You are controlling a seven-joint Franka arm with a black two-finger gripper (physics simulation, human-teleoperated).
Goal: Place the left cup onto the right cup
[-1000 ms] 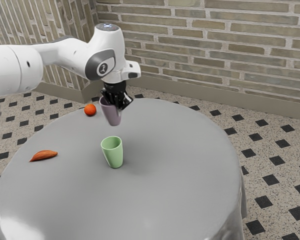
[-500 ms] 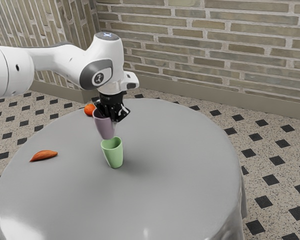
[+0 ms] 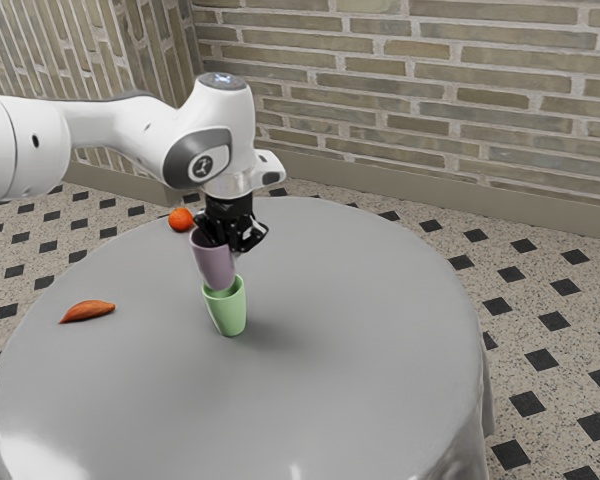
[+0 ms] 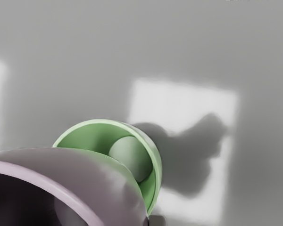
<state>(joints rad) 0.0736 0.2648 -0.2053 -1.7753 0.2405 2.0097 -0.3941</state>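
Note:
A purple cup (image 3: 215,262) hangs upright in my black gripper (image 3: 229,232), which is shut on its rim. The cup's base sits in the mouth of the green cup (image 3: 226,308), which stands upright on the round grey table (image 3: 360,360). In the wrist view the purple cup (image 4: 70,186) looms large just under my hand. Beyond it shows the green cup (image 4: 132,155), with its rim and inside partly covered by the purple one.
An orange ball (image 3: 181,220) lies near the table's far edge, behind the cups. A flat orange-red piece (image 3: 87,311) lies toward the exterior view's left. The table's near half and the exterior view's right side are bare grey surface.
My hand has come down and toward the exterior view's left with the purple cup. The cup went from hanging above and behind the green cup to resting in its mouth.

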